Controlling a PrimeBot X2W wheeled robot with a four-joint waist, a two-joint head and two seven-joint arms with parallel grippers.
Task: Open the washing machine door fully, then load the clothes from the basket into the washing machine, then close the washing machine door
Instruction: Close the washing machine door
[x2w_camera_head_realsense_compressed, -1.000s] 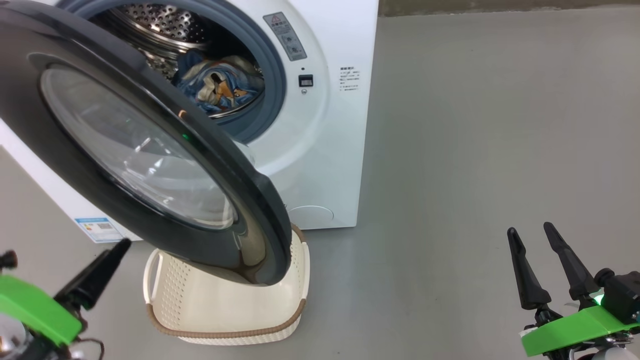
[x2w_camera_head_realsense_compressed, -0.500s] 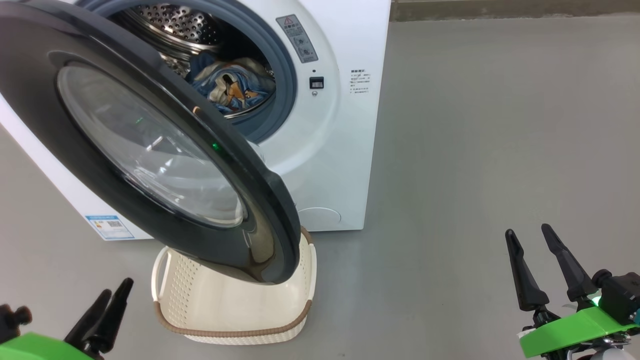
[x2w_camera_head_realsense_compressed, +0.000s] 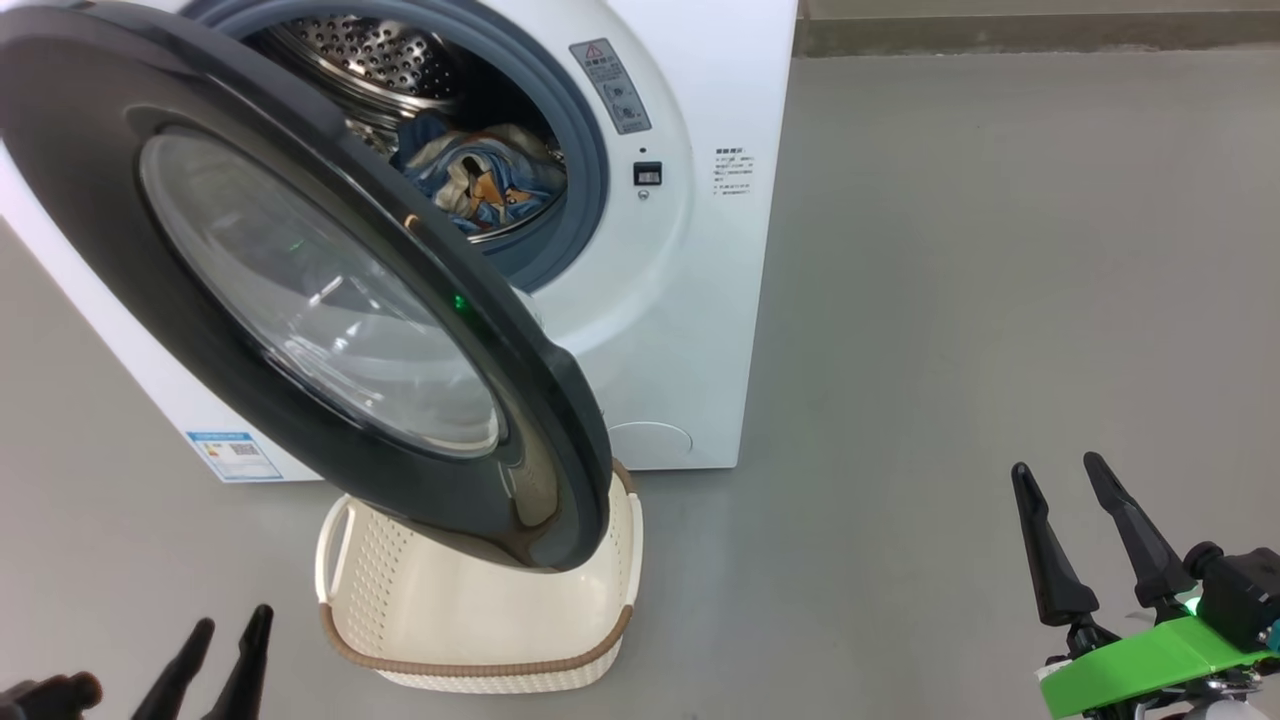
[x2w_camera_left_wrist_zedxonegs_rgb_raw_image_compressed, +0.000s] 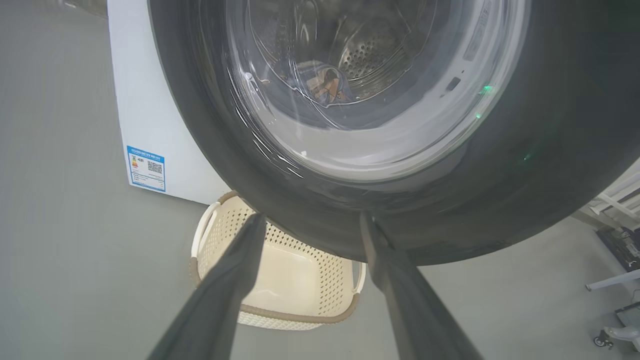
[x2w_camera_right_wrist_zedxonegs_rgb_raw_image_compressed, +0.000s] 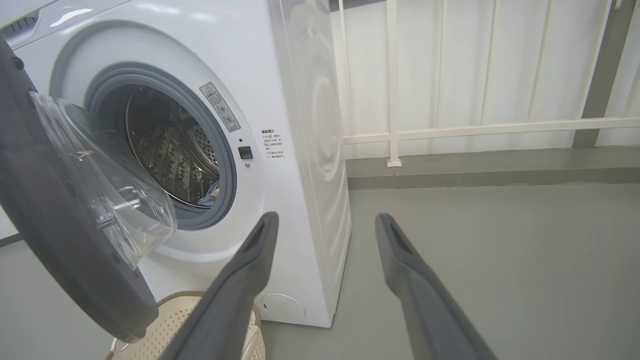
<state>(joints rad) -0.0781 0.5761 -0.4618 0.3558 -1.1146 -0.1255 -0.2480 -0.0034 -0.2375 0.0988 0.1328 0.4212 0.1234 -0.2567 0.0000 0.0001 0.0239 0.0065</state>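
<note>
The white washing machine stands with its black-rimmed door swung partly out, hanging over the cream basket. Blue, orange and cream clothes lie in the steel drum. The part of the basket's inside that I see is bare. My left gripper is open at the lower left, low on the near side of the door and apart from it. In the left wrist view it points at the door's lower rim above the basket. My right gripper is open and empty, far to the right; it faces the machine's front corner.
Grey floor spreads wide to the machine's right. A white railing and wall run behind the machine. A blue label marks the machine's lower left corner. Some equipment stands off to one side in the left wrist view.
The head camera has shifted, so the whole picture slid right and down. My left gripper has drawn back and down from beside the door's lower rim. The door and right gripper have not moved.
</note>
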